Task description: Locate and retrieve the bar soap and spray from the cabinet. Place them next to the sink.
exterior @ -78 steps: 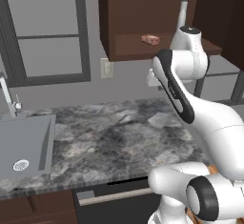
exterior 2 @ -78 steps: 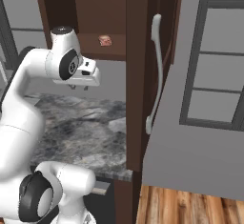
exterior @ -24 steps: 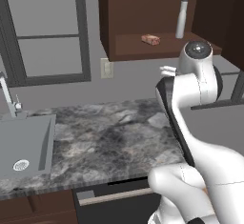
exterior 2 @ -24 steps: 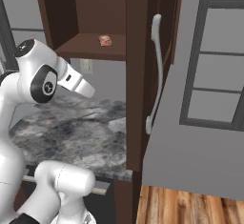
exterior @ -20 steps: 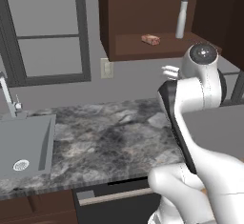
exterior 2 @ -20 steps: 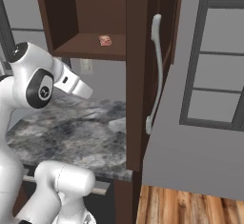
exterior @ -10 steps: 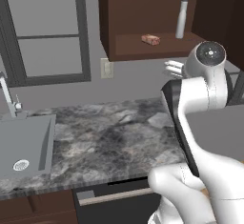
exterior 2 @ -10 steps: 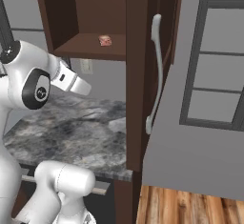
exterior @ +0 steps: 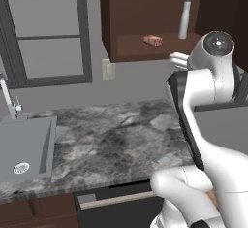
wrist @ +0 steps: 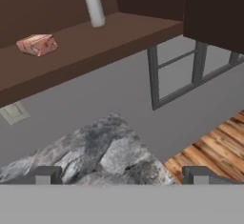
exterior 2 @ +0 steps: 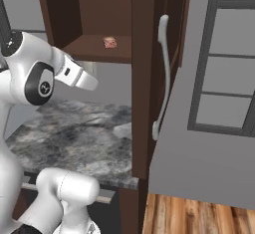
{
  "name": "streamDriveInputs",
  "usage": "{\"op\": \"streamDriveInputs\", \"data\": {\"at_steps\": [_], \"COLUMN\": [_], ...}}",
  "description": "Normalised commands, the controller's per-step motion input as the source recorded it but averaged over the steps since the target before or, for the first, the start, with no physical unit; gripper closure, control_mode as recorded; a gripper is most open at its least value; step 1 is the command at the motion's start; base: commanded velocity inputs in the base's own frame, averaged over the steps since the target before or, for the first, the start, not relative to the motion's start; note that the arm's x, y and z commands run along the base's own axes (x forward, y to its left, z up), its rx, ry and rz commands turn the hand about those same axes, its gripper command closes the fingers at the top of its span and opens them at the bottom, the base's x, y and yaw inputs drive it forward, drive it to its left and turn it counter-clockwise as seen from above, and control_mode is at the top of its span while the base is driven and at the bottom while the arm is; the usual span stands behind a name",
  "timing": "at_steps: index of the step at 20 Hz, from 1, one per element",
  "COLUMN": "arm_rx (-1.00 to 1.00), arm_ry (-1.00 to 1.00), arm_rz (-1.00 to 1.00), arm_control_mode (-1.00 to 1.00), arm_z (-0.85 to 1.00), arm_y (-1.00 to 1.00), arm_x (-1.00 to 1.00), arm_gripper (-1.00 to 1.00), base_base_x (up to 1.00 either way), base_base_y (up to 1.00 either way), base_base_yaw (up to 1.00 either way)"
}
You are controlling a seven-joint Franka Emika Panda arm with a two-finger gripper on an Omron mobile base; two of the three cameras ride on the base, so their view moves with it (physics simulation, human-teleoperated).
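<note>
Because the door is swung open, both things on the shelf can be seen.
cabinet: top middle of the left base view, open so the arm can reach in.
tabletop: middle of that view, stone.
sink: lower left; the things should end up beside it.
hand: jaws wide apart, holding nothing, below the shelf.
spray: stands upright on the shelf, upper right.
bar soap: lies flat on the shelf, left of the spray, apart from it.

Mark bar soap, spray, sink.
bar soap (exterior: 153, 40), left base view, top face.
spray (exterior: 184, 22), left base view, mid body.
sink (exterior: 30, 125), left base view, back rim.
</note>
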Motion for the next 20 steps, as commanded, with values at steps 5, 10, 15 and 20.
{"op": "streamDriveInputs", "data": {"at_steps": [5,10,15,20], "arm_rx": [0.00,-0.03,-0.07,-0.04], "arm_ry": [-0.06,-0.03,0.00,0.00], "arm_rz": [0.00,0.00,0.00,-0.03], "arm_control_mode": [-1.00,-1.00,-1.00,-1.00], "arm_z": [0.16,0.08,0.04,0.10], "arm_y": [-0.01,-0.01,-0.21,-0.25], "arm_x": [0.16,0.21,0.41,0.26], "arm_gripper": [-1.00,-1.00,-1.00,-1.00], "base_base_x": [0.00,0.00,0.00,0.00], "base_base_y": [0.00,0.00,0.00,0.00], "base_base_yaw": [0.00,0.00,0.00,0.00]}}
